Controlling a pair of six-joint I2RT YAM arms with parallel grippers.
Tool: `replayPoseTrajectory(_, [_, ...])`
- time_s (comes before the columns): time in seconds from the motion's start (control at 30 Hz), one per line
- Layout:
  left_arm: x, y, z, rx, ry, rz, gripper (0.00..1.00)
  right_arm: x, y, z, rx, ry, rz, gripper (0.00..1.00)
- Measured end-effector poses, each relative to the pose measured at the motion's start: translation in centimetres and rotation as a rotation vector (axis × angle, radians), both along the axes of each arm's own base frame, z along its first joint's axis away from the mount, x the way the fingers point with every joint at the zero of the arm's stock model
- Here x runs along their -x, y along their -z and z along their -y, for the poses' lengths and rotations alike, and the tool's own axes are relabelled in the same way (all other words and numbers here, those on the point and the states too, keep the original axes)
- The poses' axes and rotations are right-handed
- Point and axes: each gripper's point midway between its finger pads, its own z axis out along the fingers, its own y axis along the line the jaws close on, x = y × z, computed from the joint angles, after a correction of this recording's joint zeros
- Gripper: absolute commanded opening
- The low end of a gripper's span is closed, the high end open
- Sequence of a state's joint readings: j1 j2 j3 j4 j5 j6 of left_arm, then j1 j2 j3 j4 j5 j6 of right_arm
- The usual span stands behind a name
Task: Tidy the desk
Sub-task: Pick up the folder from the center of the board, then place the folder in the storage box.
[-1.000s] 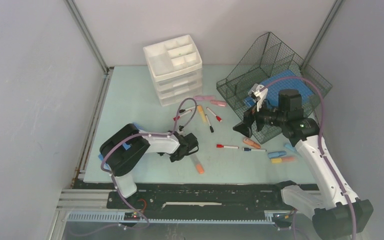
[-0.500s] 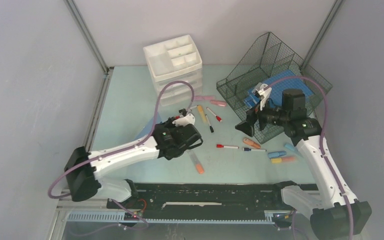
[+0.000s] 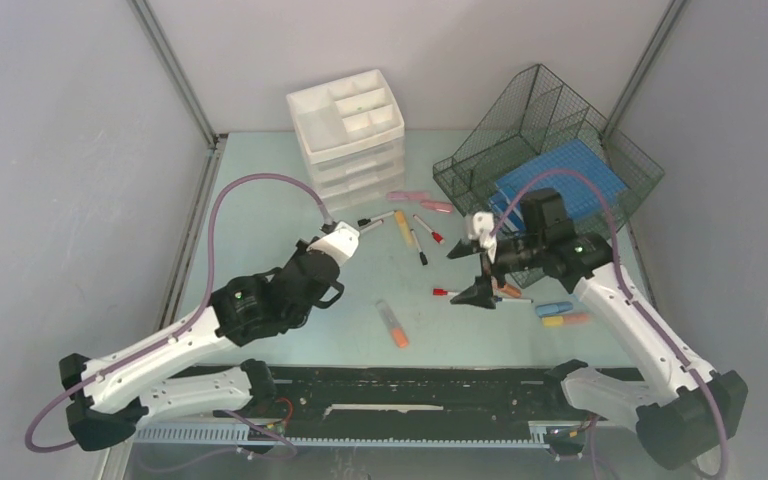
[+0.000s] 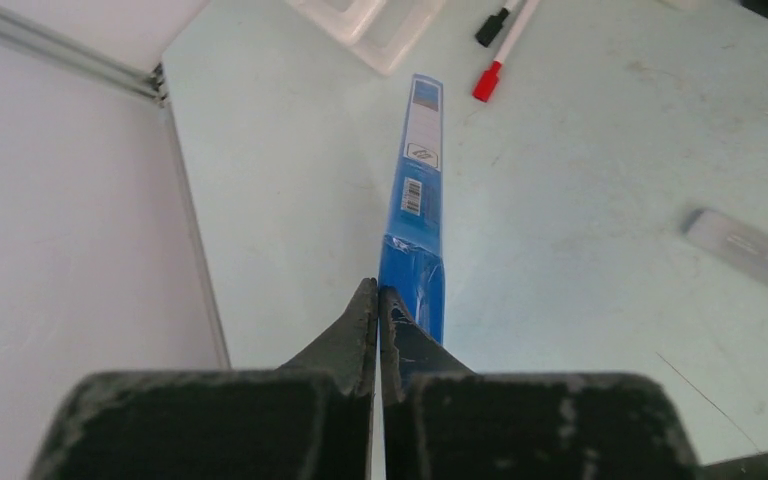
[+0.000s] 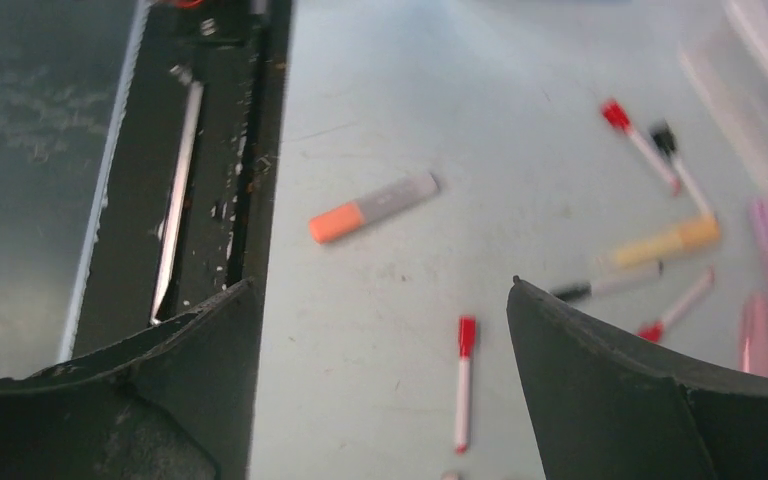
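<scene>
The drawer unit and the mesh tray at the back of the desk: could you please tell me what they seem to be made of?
The drawer unit looks like white moulded plastic, smooth and faintly translucent at the drawer fronts. The mesh tray appears to be dark metal wire, perhaps coated: a thin open grid one sees through.
</scene>
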State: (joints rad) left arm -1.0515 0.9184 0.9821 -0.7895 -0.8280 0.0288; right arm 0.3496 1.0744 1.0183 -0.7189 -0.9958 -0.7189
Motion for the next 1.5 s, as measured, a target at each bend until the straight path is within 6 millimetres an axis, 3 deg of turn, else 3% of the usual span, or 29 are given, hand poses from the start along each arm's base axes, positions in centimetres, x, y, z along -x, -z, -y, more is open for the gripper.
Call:
replayPoseTrajectory(0.1, [0.5,0.3,0.3,0.036,0.042,-0.013,0.0,2.4,-0.1,-2.4,-0.005,-0.211,0.165,1.0])
replayPoseTrajectory(0.2, [0.9,0.6,0.8,0.069,0.076,-0.025,0.0,3.4,-0.4,-4.3,-0.034,-0.344,0.247,1.0])
replayPoseTrajectory(0.3, [1.2,0.9,1.1,0.101,0.102,-0.03,0.0,1.8,-0.8,-7.2,-0.062,-0.423,0.305,1.0])
replayPoseTrajectory(0.5, [1.8,1.1,1.3,0.156,0.139,-0.031,0.0,-1.7,0.3,-14.3,-0.057,-0.497,0.305,1.0])
replayPoseTrajectory(0.7, [2.3,1.1,1.3,0.198,0.158,-0.027,0.0,-4.3,2.4,-20.1,-0.022,-0.522,0.262,0.99])
replayPoseTrajectory(0.83, [2.4,1.2,1.5,0.207,0.168,-0.032,0.0,-5.7,3.5,-23.2,0.003,-0.546,0.25,0.89])
replayPoseTrajectory(0.93, [2.4,1.2,1.5,0.213,0.171,-0.031,0.0,-6.0,4.3,-24.9,0.017,-0.565,0.241,0.76])
replayPoseTrajectory(1.1, [2.7,0.7,1.6,0.271,0.176,-0.022,0.0,-5.5,6.1,-25.5,0.046,-0.589,0.202,0.48])
replayPoseTrajectory(1.2, [2.8,0.4,1.3,0.304,0.175,-0.001,0.0,-5.1,6.4,-25.0,0.051,-0.61,0.182,0.19])
replayPoseTrajectory(1.33, [2.9,-0.3,0.9,0.359,0.162,0.032,0.01,-4.0,6.7,-24.4,0.033,-0.656,0.15,0.02])
replayPoseTrajectory(1.43, [3.3,-0.9,1.1,0.414,0.181,0.04,0.25,-4.3,6.7,-24.0,0.029,-0.653,0.153,0.0])
replayPoseTrajectory(1.5, [3.7,-1.2,1.1,0.45,0.189,0.039,0.54,-4.4,6.5,-23.4,0.033,-0.644,0.153,0.0])
